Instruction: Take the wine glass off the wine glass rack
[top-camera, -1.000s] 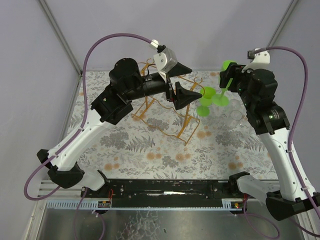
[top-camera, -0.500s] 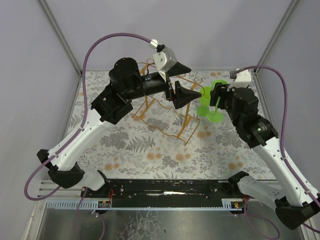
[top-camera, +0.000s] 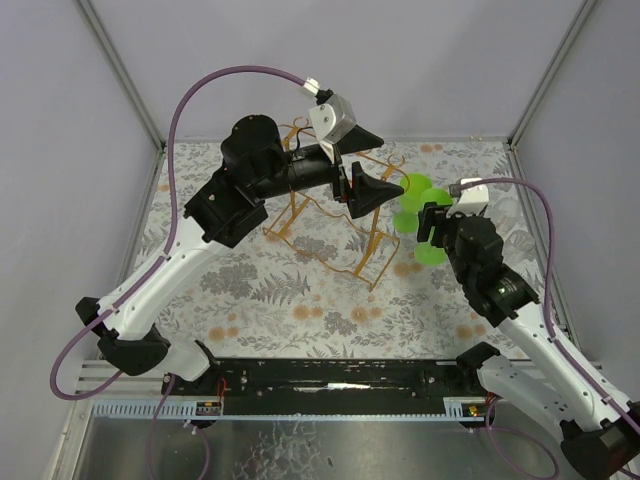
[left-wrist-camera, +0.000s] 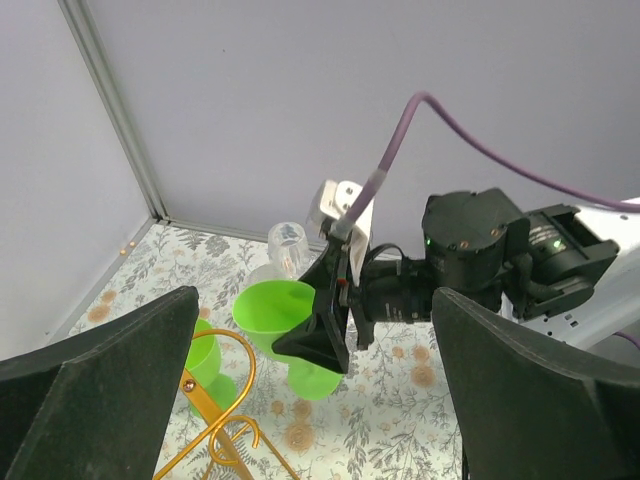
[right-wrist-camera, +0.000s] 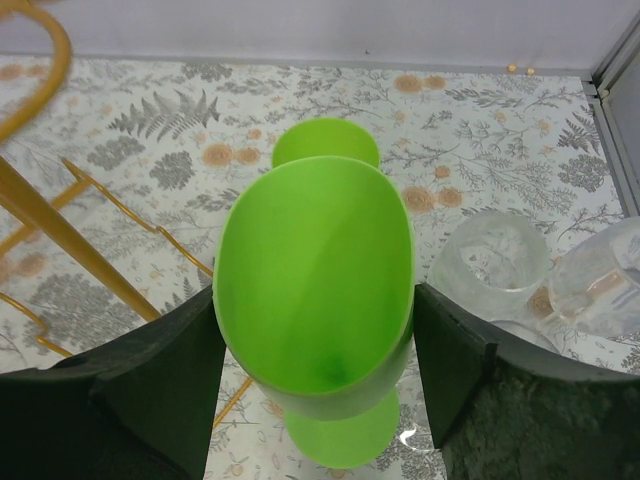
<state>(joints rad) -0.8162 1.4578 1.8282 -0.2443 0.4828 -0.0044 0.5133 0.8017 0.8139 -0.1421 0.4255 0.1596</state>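
Right gripper (right-wrist-camera: 315, 293) drawn back nearer, gripping green wine glass (right-wrist-camera: 310, 230).

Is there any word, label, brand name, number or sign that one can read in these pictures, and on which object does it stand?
None can be read in any view.
The green wine glass, the wine glass rack and the clear glasses bear no writing.
The table cover shows only printed leaves and flowers.
If the arms carry markings, they are too small to make out.

wine glass (right-wrist-camera: 310, 250): green, gripped by right tool (right-wrist-camera: 315, 310), off rack | wine glass rack (right-wrist-camera: 60, 225): golden wire, upright
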